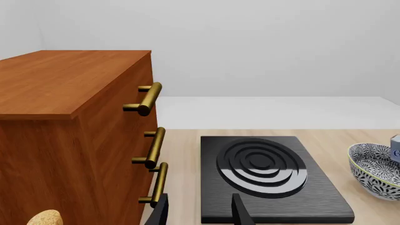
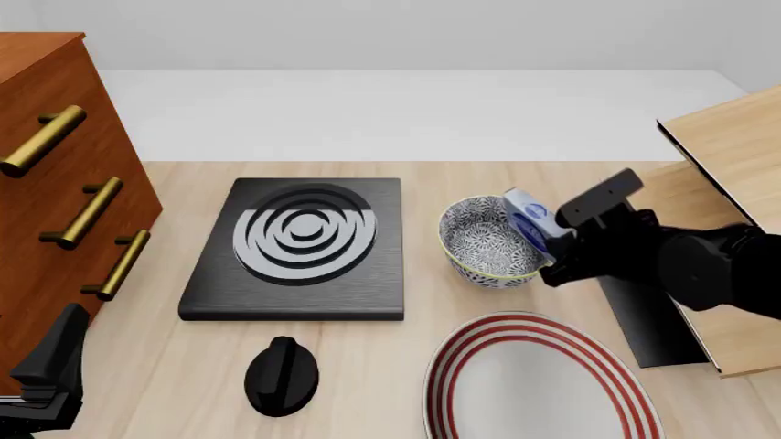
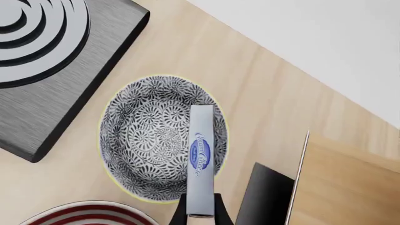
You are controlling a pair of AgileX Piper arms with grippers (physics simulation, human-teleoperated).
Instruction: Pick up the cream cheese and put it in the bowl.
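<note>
One bowl (image 2: pixel 491 243), one cream cheese box (image 2: pixel 528 219), one red-ringed plate (image 2: pixel 537 384) and one stove knob (image 2: pixel 282 373) can be counted. The box is held clamped on edge by the right gripper (image 3: pixel 201 206) over the bowl's inside — nothing else seen in it. The left gripper (image 1: pixel 200 211) is parked low by the drawers (image 1: pixel 69 140) — fingers spread, nothing gripped.

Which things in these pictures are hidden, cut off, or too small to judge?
- Cream cheese: label text too small to read in the front view.
- Right tool: cut off by the right wrist picture's edge; the front view shows only its back.
- Left tool: only fingertips show in the left wrist view.
- Bowl: cut off by the left wrist picture's edge.
- Plate: cut off by the front picture's edge.
</note>
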